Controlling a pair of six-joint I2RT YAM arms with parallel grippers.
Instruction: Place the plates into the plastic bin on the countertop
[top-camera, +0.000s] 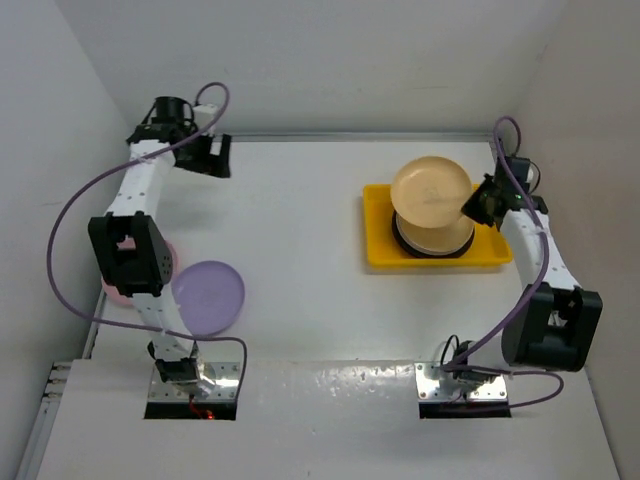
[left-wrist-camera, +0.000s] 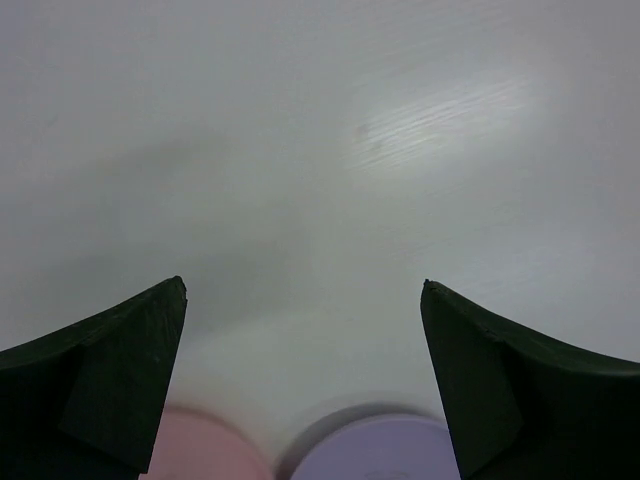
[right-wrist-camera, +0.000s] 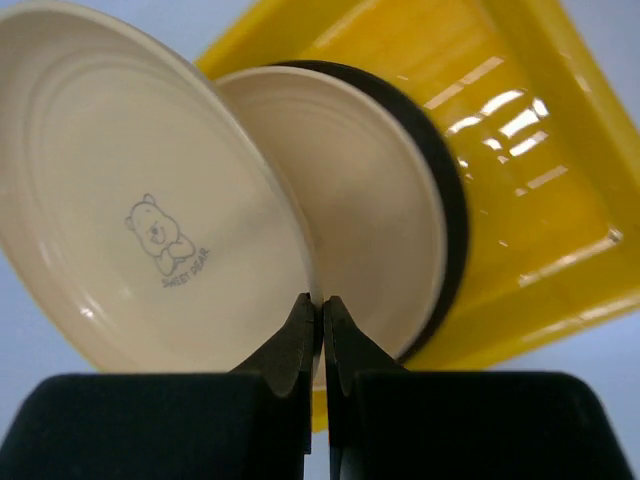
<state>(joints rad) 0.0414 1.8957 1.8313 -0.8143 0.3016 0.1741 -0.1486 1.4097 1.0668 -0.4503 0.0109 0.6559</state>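
Note:
My right gripper (top-camera: 482, 203) (right-wrist-camera: 322, 300) is shut on the rim of a cream plate (top-camera: 430, 188) (right-wrist-camera: 130, 200) with a small bear print. That plate hangs tilted just above another cream plate (top-camera: 432, 243) (right-wrist-camera: 375, 200), which lies on a black plate in the yellow plastic bin (top-camera: 379, 250) (right-wrist-camera: 545, 150). On the left of the white countertop (top-camera: 300, 220) lie a lilac plate (top-camera: 210, 297) (left-wrist-camera: 385, 450) and a pink plate (top-camera: 166, 262) (left-wrist-camera: 205, 452), the pink one partly under my left arm. My left gripper (top-camera: 213, 155) (left-wrist-camera: 304, 283) stands open and empty at the far left corner.
White walls (top-camera: 300, 60) enclose the countertop on three sides. The left arm's purple cable (top-camera: 60, 225) loops out toward the left wall. The right arm (top-camera: 545, 280) stands close to the right wall beside the bin.

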